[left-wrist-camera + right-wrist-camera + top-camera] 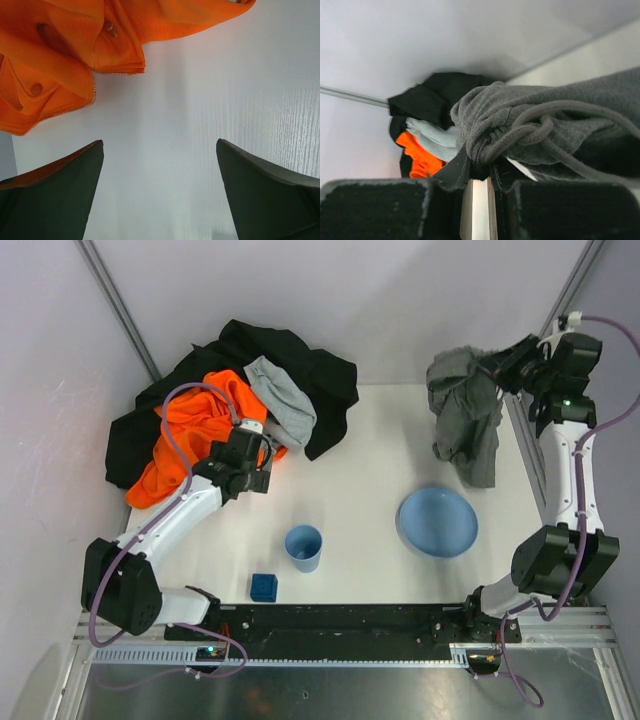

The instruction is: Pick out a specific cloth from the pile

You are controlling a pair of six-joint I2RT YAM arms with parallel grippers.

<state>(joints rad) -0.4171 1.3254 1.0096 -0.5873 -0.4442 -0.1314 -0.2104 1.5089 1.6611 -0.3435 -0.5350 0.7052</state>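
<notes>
R end effector (508,362) clenched on cloth (465,420), which hangs below it, well apart from pile (240,380). Grip's just a small bunch by the cord (545,125); a fast swing could slip it out. L end effector (160,195) released, beside orange cloth (60,60).

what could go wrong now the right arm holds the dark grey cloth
The right gripper pinches only a bunched fold by the drawstring, so the dark grey cloth might slip free. Its hanging end looks close to the blue plate and could drag it on a sideways move.
</notes>
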